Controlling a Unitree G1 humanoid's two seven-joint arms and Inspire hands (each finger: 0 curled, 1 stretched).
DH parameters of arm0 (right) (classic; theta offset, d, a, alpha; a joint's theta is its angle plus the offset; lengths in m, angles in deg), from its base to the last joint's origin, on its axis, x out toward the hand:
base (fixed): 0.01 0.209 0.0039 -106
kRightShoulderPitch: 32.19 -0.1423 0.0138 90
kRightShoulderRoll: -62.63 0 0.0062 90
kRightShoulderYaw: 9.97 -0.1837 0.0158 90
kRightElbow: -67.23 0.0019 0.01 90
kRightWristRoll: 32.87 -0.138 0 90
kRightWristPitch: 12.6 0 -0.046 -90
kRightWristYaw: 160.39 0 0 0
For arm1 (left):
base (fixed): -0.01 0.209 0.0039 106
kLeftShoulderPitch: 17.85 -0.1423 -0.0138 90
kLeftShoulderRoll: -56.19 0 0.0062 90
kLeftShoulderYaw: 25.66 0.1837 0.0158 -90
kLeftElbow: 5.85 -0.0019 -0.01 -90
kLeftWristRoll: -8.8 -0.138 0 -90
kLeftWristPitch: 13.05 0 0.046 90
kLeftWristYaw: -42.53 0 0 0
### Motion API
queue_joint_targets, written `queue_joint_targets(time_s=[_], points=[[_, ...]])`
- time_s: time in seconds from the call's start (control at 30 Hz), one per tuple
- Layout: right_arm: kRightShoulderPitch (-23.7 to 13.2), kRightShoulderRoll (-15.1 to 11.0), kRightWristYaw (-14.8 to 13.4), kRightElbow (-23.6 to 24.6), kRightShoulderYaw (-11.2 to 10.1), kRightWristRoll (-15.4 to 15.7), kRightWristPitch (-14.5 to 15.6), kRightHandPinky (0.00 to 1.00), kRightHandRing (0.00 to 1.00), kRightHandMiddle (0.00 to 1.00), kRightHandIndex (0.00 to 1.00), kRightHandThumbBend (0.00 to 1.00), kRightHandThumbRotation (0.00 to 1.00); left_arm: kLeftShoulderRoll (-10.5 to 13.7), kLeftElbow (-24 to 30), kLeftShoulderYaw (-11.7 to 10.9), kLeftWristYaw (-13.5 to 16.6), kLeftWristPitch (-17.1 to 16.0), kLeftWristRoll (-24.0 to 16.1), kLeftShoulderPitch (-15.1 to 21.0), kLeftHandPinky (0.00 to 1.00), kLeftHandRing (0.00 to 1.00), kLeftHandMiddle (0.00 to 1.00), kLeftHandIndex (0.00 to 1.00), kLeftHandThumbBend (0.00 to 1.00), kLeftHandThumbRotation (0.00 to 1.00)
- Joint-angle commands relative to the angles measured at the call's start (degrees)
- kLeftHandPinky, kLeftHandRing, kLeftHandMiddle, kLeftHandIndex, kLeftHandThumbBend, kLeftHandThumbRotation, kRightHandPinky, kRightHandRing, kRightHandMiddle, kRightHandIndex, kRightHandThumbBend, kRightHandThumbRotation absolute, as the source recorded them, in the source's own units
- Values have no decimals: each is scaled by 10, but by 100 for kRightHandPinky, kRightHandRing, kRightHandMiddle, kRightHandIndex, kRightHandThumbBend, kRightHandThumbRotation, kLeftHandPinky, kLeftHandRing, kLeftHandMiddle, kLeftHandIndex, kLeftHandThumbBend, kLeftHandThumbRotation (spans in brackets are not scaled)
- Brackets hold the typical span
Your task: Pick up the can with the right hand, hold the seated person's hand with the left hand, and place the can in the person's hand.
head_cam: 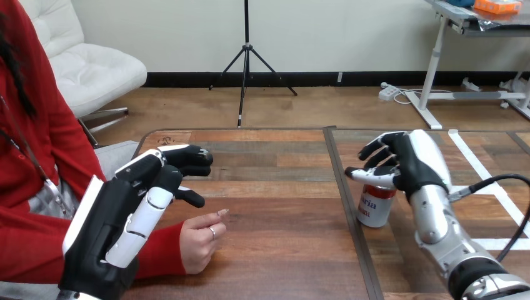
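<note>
Right hand over the lettered red-and-white can, grip unclear; left hand, relaxed, beside person's hand.

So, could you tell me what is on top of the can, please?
The right hand sits over the can, covering its lid; whether it grips is unclear.

The red-and-white can stands upright on the right half of the bench. The person's hand rests there, loosely curled, at left.
</note>
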Motion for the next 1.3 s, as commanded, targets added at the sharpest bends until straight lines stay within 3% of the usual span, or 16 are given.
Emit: queue_joint_targets(time_s=[0.0, 0.3, 0.53, 0.83, 0.97, 1.27], points=[[-19, -19, 6, 16, -8, -8, -12, 41, 43, 47, 48, 68, 0, 9, 2, -4, -2, -9, 5, 39, 53, 72, 71, 65, 60, 80], [-20, -28, 23, 15, -3, -6, -3, 42, 45, 49, 48, 71, 0, 10, -10, -7, 1, -24, -11, 47, 51, 70, 70, 64, 59, 79], [-26, -32, 61, 15, -3, -10, 27, 42, 48, 51, 52, 80, 0, 11, -15, -9, -1, -27, -10, 51, 50, 69, 69, 63, 58, 79], [-30, -40, 107, 20, 2, -7, 51, 45, 52, 57, 59, 96, 14, 13, -19, -11, 1, -30, -12, 55, 49, 68, 69, 62, 57, 79], [-32, -44, 124, 21, 8, 0, 60, 50, 57, 61, 64, 99, 23, 14, -21, -11, 1, -31, -13, 56, 48, 67, 68, 62, 58, 78], [-37, -50, 153, 23, 16, 7, 80, 58, 65, 69, 71, 100, 32, 15, -22, -12, 3, -33, -16, 56, 47, 67, 68, 62, 60, 79]])
